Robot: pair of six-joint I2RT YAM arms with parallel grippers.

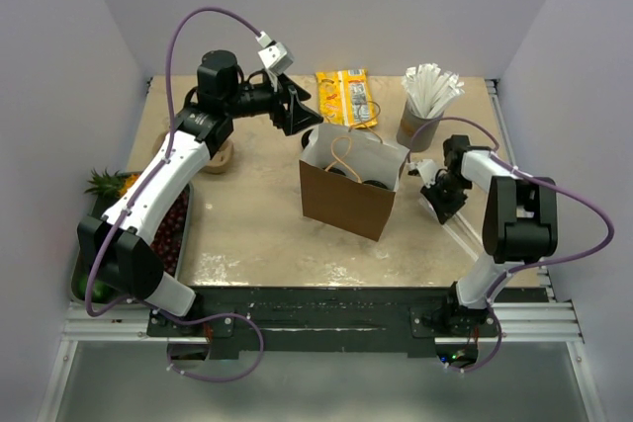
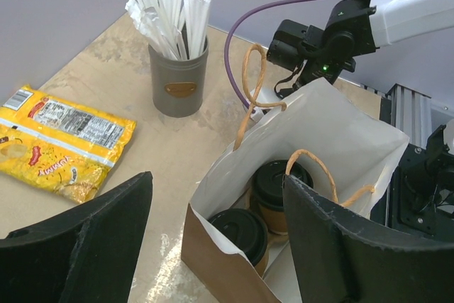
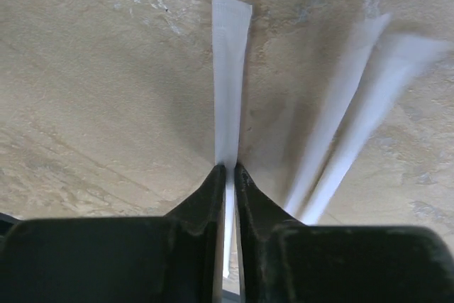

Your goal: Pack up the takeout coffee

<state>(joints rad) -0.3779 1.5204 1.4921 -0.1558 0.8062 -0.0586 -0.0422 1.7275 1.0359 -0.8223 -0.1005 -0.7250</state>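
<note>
Two kraft cups with black lids stand inside an open brown paper bag with a white lining and twine handles. In the top view the bag sits mid-table and the lids show in its mouth. My left gripper is open and empty, hovering above and behind the bag. My right gripper is shut on a white wrapped straw, low over the table right of the bag.
A grey cup of white straws stands behind the right gripper. Two more white straws look blurred beside the held one. A yellow snack packet lies at the back. A tray of red fruit and a pineapple sit at the left edge.
</note>
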